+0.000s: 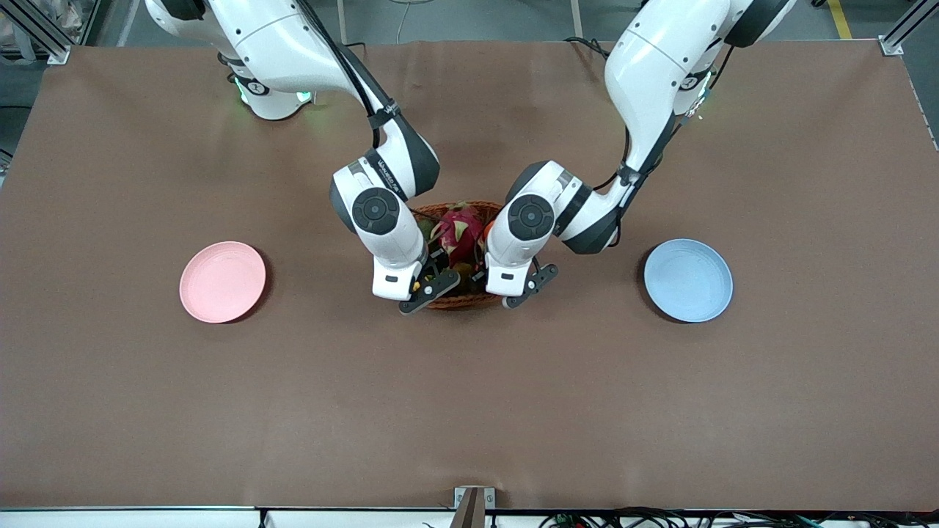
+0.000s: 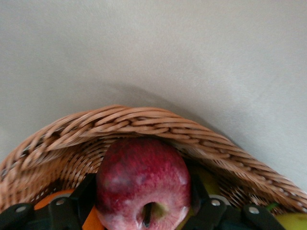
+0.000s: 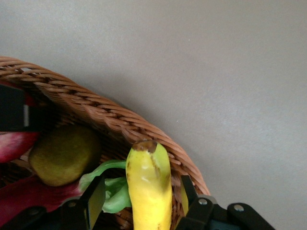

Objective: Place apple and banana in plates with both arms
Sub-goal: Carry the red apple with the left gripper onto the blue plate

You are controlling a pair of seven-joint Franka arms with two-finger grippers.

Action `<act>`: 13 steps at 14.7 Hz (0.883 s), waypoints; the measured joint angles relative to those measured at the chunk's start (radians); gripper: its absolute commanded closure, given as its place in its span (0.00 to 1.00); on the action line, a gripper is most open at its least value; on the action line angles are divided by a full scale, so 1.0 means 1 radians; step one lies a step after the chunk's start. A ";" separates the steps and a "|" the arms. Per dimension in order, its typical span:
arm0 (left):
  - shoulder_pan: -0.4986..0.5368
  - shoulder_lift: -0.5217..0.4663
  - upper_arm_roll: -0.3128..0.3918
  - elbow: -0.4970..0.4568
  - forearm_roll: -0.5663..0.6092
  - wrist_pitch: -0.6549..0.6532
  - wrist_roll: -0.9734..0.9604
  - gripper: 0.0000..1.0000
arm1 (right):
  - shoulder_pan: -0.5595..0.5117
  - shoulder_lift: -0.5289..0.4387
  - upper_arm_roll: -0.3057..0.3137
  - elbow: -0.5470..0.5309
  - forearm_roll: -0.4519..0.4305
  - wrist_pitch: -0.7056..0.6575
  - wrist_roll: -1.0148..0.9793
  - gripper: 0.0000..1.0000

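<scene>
Both arms reach down into the wicker basket (image 1: 461,299) in the middle of the table, so you have two grips to check before you lift.

Look at the left gripper (image 2: 144,211) first. The apple (image 2: 143,184) sits right between its two fingers (image 2: 72,211). One finger is on each side of the apple, pressed against its skin. The fingers are closed on the apple, and its stem dimple faces the wrist camera. The basket wall curves just past the apple, so I think you must go straight up first.

Now look at the right gripper (image 3: 144,206). The banana (image 3: 148,187) lies between its fingers (image 3: 96,199), and its long side runs straight out from the fingers. The brown tip points away from the wrist and sits against the basket rim. The fingers stand close on both sides of the banana, but they are not holding it yet, still mostly open around it. A dull green fruit (image 3: 64,154) sits in the basket beside the banana.

The left arm is on the side of the blue plate (image 1: 688,280). The right arm is on the side of the pink plate (image 1: 222,281). Both plates have nothing on them.
</scene>
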 measured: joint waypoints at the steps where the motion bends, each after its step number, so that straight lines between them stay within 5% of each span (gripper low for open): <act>1: 0.006 -0.029 0.001 0.002 0.000 -0.041 0.000 0.75 | 0.000 0.000 0.000 0.001 -0.011 0.006 0.000 0.28; 7: 0.156 -0.263 0.009 -0.019 0.001 -0.254 0.111 0.75 | 0.001 0.008 -0.001 0.002 -0.025 0.022 0.000 0.28; 13: 0.451 -0.420 0.015 -0.244 0.002 -0.268 0.616 0.75 | 0.001 0.015 -0.002 0.002 -0.061 0.022 0.000 0.35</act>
